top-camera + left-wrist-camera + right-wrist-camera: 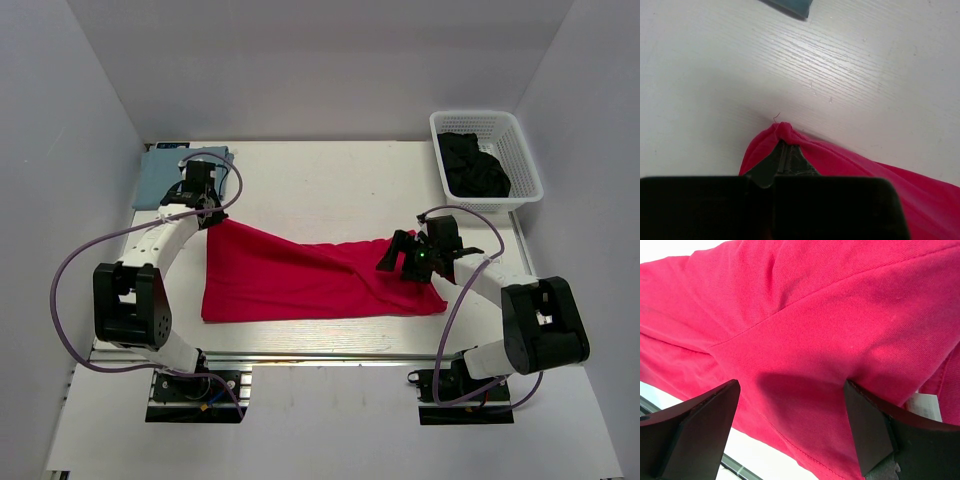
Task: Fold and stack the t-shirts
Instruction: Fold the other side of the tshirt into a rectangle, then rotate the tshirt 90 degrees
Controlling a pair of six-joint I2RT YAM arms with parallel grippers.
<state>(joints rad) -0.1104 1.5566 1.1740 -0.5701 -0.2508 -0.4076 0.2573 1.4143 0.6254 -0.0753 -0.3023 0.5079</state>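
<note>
The left gripper point(784, 147) pinches the red t-shirt point(300, 275) by a corner, likely to spread it. The right gripper point(790, 410) hangs over it, fingers apart.

crimson t-shirt point(290, 282) spread rumpled mid-table, blue-grey t-shirt point(155, 180) flat far-left

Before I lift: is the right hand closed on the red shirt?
No, the right hand is wide open above the red shirt, gripping nothing.

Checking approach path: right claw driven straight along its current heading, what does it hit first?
The red shirt: it fills the view directly ahead of the open right claw, apparently close, though depth is unclear.
</note>
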